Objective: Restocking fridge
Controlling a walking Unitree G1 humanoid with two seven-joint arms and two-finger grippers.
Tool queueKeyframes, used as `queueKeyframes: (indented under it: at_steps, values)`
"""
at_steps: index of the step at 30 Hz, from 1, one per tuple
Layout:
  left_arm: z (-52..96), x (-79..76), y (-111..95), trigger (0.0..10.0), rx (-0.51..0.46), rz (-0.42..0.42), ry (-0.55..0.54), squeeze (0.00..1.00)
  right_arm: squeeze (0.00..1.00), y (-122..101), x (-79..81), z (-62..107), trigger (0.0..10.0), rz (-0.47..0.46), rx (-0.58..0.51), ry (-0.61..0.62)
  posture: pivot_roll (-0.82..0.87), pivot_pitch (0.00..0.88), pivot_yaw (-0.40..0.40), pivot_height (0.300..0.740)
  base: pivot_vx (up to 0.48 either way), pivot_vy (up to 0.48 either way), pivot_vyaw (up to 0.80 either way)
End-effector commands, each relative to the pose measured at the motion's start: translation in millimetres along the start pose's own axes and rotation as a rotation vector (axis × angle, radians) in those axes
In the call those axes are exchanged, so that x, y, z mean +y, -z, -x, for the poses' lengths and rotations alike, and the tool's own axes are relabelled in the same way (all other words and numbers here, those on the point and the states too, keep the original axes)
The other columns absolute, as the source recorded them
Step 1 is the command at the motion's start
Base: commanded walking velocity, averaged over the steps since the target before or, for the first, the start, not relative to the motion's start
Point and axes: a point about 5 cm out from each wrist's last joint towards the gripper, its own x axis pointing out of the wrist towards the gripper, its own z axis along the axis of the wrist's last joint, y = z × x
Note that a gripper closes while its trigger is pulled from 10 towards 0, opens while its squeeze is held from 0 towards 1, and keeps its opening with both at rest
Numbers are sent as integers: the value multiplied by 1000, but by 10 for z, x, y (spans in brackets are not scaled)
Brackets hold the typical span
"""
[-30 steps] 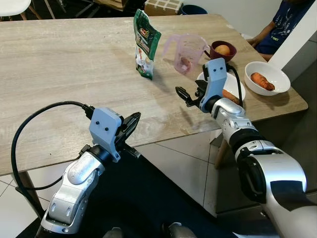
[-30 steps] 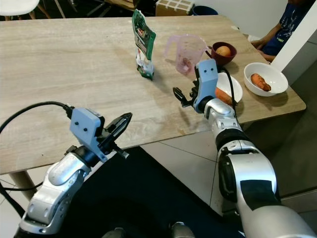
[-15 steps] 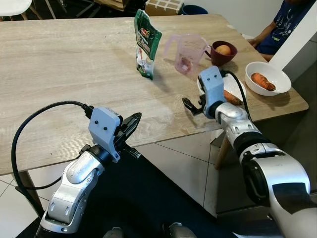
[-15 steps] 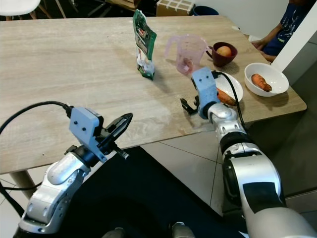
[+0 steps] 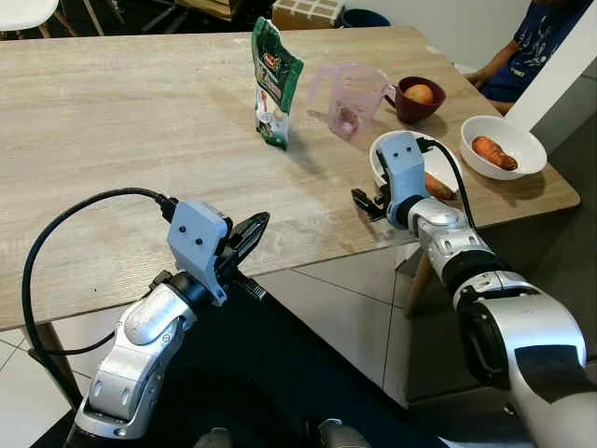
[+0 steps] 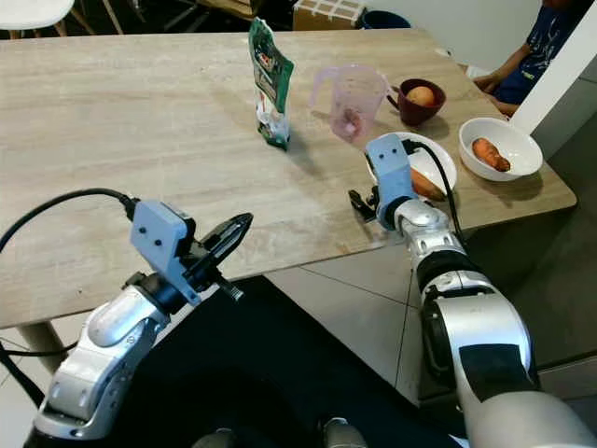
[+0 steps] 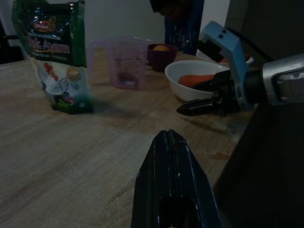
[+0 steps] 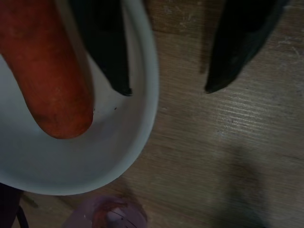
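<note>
My right tool (image 8: 166, 90), fingers apart, straddles the rim of the white bowl (image 8: 137, 142) where the carrot (image 8: 52, 66) lies flat.

Hidden, cropped and unreadable parts

The right pincer (image 5: 362, 200) and its blue housing cover much of the near white bowl (image 5: 377, 155) and most of its carrot (image 5: 438, 188). At the upper right, a seated person (image 5: 528, 39) is cut by the frame's edge and a white post. The green pouch (image 5: 275, 81) print is too small to read. The bench (image 5: 112, 121) runs off the left edge.
</note>
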Motion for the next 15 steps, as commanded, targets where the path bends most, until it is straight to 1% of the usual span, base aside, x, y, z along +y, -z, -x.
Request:
queueKeyframes:
  at_steps: [1, 4, 8, 10, 14, 15]
  values:
    - [12, -38, -4, 10000, 5, 6, 27, 0, 0, 81, -43, 26, 0, -16, 35, 10, 67, 208, -122, 740, 0, 0, 0]
    - [10, -38, -4, 10000, 6, 7, 30, 0, 0, 70, -37, 23, 0, -19, 31, 3, 67, 208, -121, 740, 0, 0, 0]
    - [2, -23, -15, 10000, 2, 8, 30, 0, 0, 10, 34, 3, 0, -19, 2, -73, 64, 204, -119, 740, 0, 0, 0]
    - [-1, -21, -16, 10000, 2, 7, 31, 0, 0, -1, 46, 0, 0, -17, -2, -87, 64, 204, -119, 740, 0, 0, 0]
    - [-12, -27, -24, 10000, -3, 9, 38, 0, 0, -85, 142, -20, 0, -10, -36, -194, 55, 198, -120, 740, 0, 0, 0]
    - [-12, -27, -24, 10000, -3, 9, 38, 0, 0, -85, 142, -20, 0, -10, -36, -194, 55, 198, -120, 740, 0, 0, 0]
